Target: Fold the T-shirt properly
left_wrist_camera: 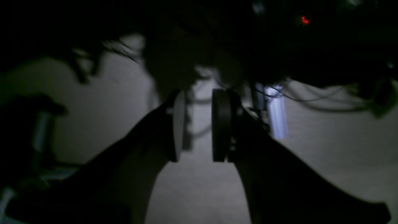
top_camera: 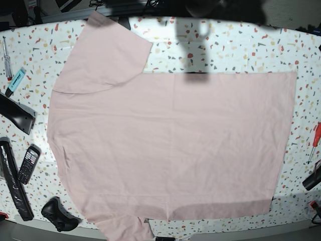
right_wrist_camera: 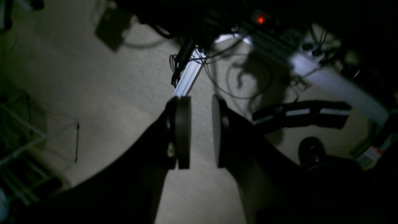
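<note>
The pale pink T-shirt lies spread flat, plain side up, over most of the speckled table in the base view. Its collar end points left and its hem right. One sleeve spreads toward the far left corner; the other hangs at the near edge. Neither arm shows in the base view. In the dark left wrist view my left gripper stands open, a bare gap between its pads, with floor behind it. My right gripper is likewise open and holds nothing. The T-shirt is out of both wrist views.
Small tools line the table's left edge: a screwdriver, a blue marker, a black keypad handset, a long black bar. A red screwdriver lies at the right edge. Cables and an aluminium leg cross the floor.
</note>
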### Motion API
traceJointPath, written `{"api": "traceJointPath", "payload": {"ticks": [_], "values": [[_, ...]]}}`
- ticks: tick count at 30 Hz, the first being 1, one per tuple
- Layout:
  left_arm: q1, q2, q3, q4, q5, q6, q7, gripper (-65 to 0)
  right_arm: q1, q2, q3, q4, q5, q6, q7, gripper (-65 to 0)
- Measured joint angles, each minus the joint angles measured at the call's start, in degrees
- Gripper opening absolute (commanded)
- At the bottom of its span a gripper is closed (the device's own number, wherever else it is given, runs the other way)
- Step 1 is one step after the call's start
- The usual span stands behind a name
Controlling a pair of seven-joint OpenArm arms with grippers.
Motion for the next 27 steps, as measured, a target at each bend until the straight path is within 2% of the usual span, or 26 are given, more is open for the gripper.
{"api": "traceJointPath", "payload": {"ticks": [2, 5, 8, 16, 20, 22, 25, 27], "values": [[1.2, -2.2, -0.1, 4.3, 0.6, 0.9, 1.4, -50.3, -2.1, 1.5, 0.0, 4.1, -1.6, -0.1, -0.2, -54.1], [2.1, -4.9, 0.1, 9.9, 5.8, 1.5, 4.5, -50.3, -4.4, 3.3, 0.1, 10.2, -5.0, -0.1, -0.7, -54.1], [2.1, -7.3, 0.2, 15.0, 10.6, 4.2, 6.4, -50.3, -5.5, 3.9, 1.2, 15.5, -6.0, 0.0, -2.8, -54.1], [0.9, -15.3, 0.2, 24.8, 21.4, 3.9, 7.4, -50.3, -5.5, 4.0, 8.4, 24.2, -6.1, 0.0, -3.1, -54.1], [-3.0, -20.9, 0.2, 25.0, 26.1, 2.2, 10.2, -49.7, -4.4, 4.1, 12.0, 26.5, -6.0, 0.0, -3.5, -54.1], [-4.6, -23.6, 0.2, 25.0, 27.1, 0.8, 9.9, -46.2, -2.8, 4.0, 12.7, 26.9, -5.9, 0.0, -5.2, -54.1], [-7.5, -26.5, 0.2, 23.4, 26.9, -1.3, 5.7, -43.1, 0.0, 3.8, 12.8, 26.9, -6.0, -0.2, -9.4, -54.1], [-9.2, -28.1, 0.2, 20.9, 26.5, -4.0, 3.4, -43.0, 1.4, 3.7, 12.8, 26.9, -6.0, -0.2, -9.9, -54.1]]}}
